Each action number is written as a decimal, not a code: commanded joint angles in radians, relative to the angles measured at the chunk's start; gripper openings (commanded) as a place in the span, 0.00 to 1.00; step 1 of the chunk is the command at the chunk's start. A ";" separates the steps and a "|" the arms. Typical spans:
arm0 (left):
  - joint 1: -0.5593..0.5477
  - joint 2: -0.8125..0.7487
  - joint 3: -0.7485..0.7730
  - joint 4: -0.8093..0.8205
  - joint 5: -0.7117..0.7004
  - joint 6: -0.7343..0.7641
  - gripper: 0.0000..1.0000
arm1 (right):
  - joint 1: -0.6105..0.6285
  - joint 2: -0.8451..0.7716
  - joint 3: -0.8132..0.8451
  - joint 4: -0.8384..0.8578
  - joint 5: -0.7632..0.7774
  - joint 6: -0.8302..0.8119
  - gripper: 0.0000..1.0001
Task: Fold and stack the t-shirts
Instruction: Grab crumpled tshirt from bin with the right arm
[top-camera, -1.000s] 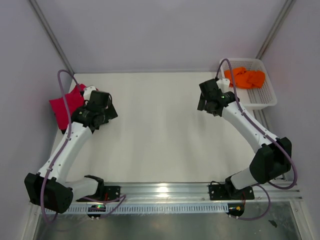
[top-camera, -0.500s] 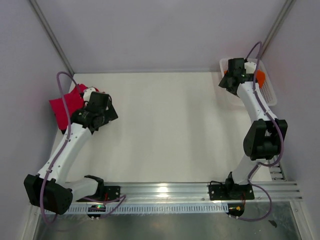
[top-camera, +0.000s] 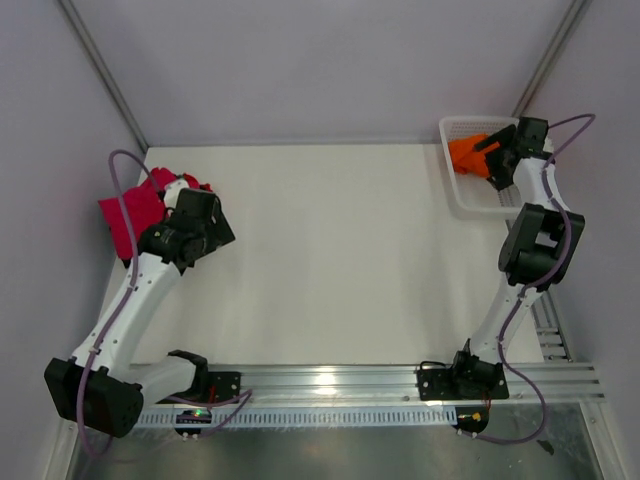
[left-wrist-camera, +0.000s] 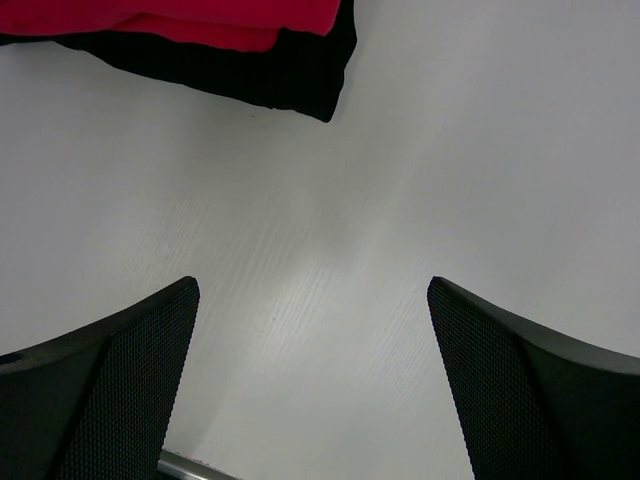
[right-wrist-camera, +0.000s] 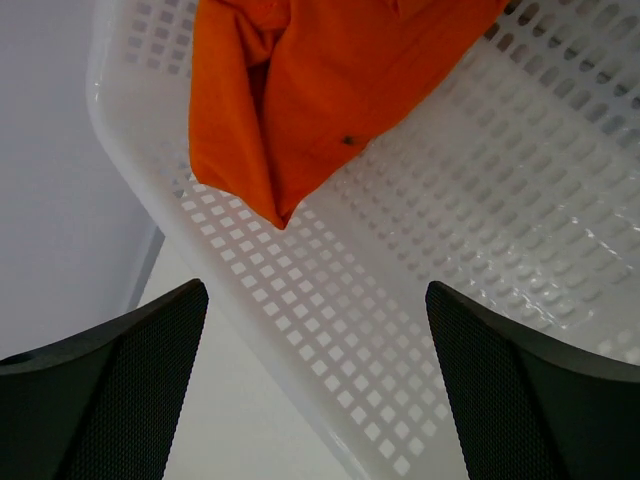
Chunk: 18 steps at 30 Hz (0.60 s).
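Note:
A crumpled orange t-shirt (top-camera: 466, 153) (right-wrist-camera: 300, 90) lies in the far corner of the white mesh basket (top-camera: 478, 203) (right-wrist-camera: 330, 370). My right gripper (top-camera: 500, 157) (right-wrist-camera: 315, 290) hangs open over the inside of the basket, just short of the orange cloth, with nothing between its fingers. At the far left of the table a pink t-shirt (top-camera: 125, 212) (left-wrist-camera: 200, 12) lies on a black t-shirt (left-wrist-camera: 285, 75). My left gripper (top-camera: 203, 222) (left-wrist-camera: 312, 290) stands open over bare table beside that stack, holding nothing.
The basket stands in the far right corner against the wall. Grey walls and slanted frame posts (top-camera: 100, 75) close the table on three sides. A metal rail (top-camera: 330, 385) with both arm bases runs along the near edge.
The right arm has swung from over the table out to the right and back, so its gripper is over the basket. The left arm has barely moved.

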<state>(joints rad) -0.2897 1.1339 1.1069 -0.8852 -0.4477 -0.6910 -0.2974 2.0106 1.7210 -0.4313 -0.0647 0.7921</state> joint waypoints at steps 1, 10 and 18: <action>0.003 -0.025 -0.015 -0.008 0.010 -0.024 0.99 | 0.027 0.095 0.141 0.056 -0.151 0.090 0.94; 0.003 -0.068 -0.067 -0.041 0.053 -0.088 0.99 | 0.026 0.349 0.316 0.135 -0.262 0.167 0.94; 0.003 -0.126 -0.056 -0.118 0.004 -0.084 0.99 | 0.029 0.376 0.299 0.155 -0.228 0.160 0.86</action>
<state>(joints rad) -0.2897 1.0370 1.0367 -0.9619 -0.4084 -0.7597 -0.2676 2.4020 1.9884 -0.3408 -0.2916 0.9459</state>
